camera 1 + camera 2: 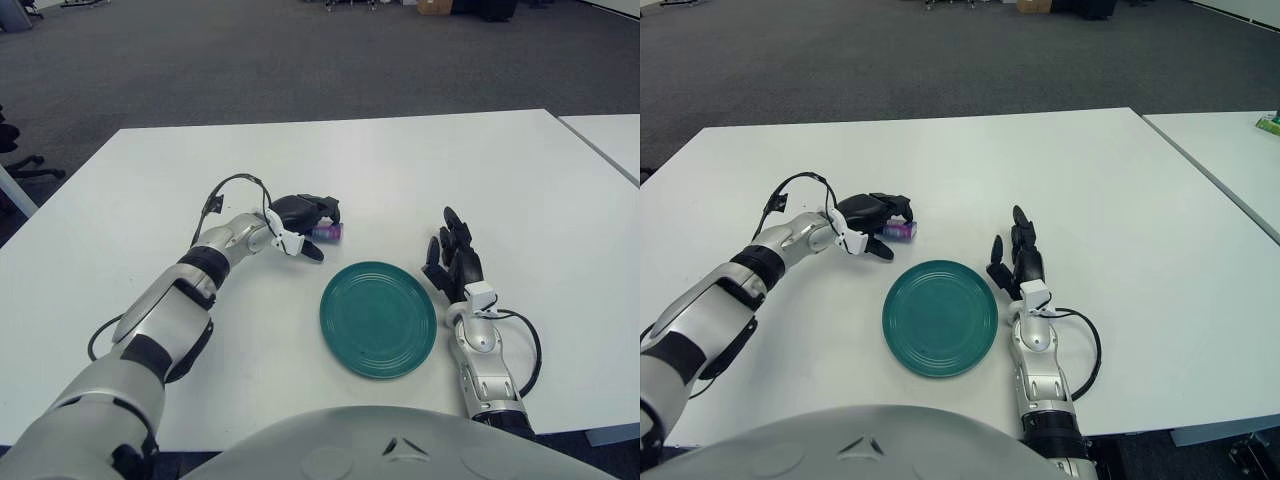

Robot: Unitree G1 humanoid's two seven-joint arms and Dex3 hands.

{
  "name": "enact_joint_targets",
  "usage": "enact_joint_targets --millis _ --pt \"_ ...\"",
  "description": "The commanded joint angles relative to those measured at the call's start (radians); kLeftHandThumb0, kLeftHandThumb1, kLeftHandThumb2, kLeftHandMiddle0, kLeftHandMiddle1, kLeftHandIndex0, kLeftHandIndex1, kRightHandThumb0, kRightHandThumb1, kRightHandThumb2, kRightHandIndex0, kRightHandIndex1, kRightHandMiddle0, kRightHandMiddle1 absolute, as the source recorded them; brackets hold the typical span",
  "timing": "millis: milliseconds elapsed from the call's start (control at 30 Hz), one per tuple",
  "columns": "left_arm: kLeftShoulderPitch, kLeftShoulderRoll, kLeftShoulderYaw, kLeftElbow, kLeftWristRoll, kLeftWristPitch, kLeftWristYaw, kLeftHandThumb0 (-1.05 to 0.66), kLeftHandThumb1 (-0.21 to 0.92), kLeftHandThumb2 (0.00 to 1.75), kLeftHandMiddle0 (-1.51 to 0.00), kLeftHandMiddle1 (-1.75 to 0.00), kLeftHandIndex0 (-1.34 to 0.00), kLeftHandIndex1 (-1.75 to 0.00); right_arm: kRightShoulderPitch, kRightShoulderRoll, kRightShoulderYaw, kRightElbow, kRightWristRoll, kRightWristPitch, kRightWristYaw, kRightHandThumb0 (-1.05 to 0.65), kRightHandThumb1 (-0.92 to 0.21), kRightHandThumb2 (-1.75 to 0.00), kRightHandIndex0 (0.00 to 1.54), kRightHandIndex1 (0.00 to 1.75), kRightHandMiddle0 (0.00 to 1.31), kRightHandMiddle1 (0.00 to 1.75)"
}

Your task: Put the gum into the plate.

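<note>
A small purple gum container (329, 232) lies on the white table (400, 160), just up and left of the green plate (378, 318). My left hand (305, 221) is at the gum with its fingers curled over and around it; the gum's right end sticks out past the fingertips. The gum is still outside the plate, close to the table surface. My right hand (455, 260) shows to the right of the plate with its fingers spread and holding nothing.
A second white table (1240, 150) stands at the far right, separated by a narrow gap. Grey carpet lies beyond the table's far edge. A black cable (230, 185) loops off my left wrist.
</note>
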Motion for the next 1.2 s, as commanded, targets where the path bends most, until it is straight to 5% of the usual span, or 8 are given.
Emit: enact_joint_targets --millis 0,133,233,400,467,667,867,1167 --pt "0.005 -0.003 -0.039 0.076 0.037 0.015 0.007 -0.91 0.92 0.11 -0.31 -0.05 -0.11 -1.34 0.096 0.009 0.0 0.105 0.015 0.099 0.016 -0.77 -0.92 -0.94 0.05 0.0 0.0 0.11" --pt "-0.009 -0.012 -0.053 0.118 0.034 0.023 0.025 -0.84 0.91 0.1 -0.34 -0.09 -0.14 -1.32 0.098 0.012 -0.003 0.103 0.017 0.103 0.014 -0.77 -0.92 -0.94 0.05 0.0 0.0 0.1" --pt "-0.016 -0.019 -0.06 0.137 0.03 0.03 0.025 -0.73 0.86 0.14 -0.21 -0.45 -0.17 -1.34 0.103 0.014 -0.004 0.097 0.015 0.106 0.011 -0.77 -0.92 -0.94 0.04 0.0 0.0 0.11" --pt "-0.02 -0.038 -0.059 0.161 0.016 0.066 0.021 -0.59 0.6 0.56 -0.09 -0.85 -0.21 -1.39 0.101 0.014 -0.008 0.099 0.012 0.109 0.006 -0.77 -0.92 -0.93 0.04 0.0 0.0 0.13" --pt "-0.009 -0.052 -0.04 0.169 -0.002 0.107 0.051 -0.46 0.68 0.61 -0.17 -1.13 -0.34 -1.5 0.1 0.013 -0.011 0.098 0.011 0.113 0.004 -0.77 -0.92 -0.93 0.04 0.0 0.0 0.14" --pt "0.017 -0.073 -0.017 0.167 -0.022 0.154 0.169 -0.05 0.33 1.26 -0.6 -1.65 -0.42 -1.68 0.1 0.014 -0.016 0.093 0.012 0.118 0.005 -0.76 -0.92 -0.94 0.04 0.0 0.0 0.16" --pt "0.034 -0.078 -0.017 0.157 -0.019 0.133 0.275 0.0 0.06 1.57 -0.81 -1.66 -0.6 -1.72 0.097 0.014 -0.023 0.097 0.016 0.111 0.005 -0.75 -0.92 -0.95 0.05 0.01 0.0 0.18" --pt "0.045 -0.078 -0.03 0.158 -0.006 0.114 0.367 0.0 -0.02 1.63 -0.9 -1.57 -0.66 -1.75 0.088 0.017 -0.036 0.107 0.025 0.101 0.008 -0.72 -0.92 -0.95 0.07 0.01 0.0 0.23"
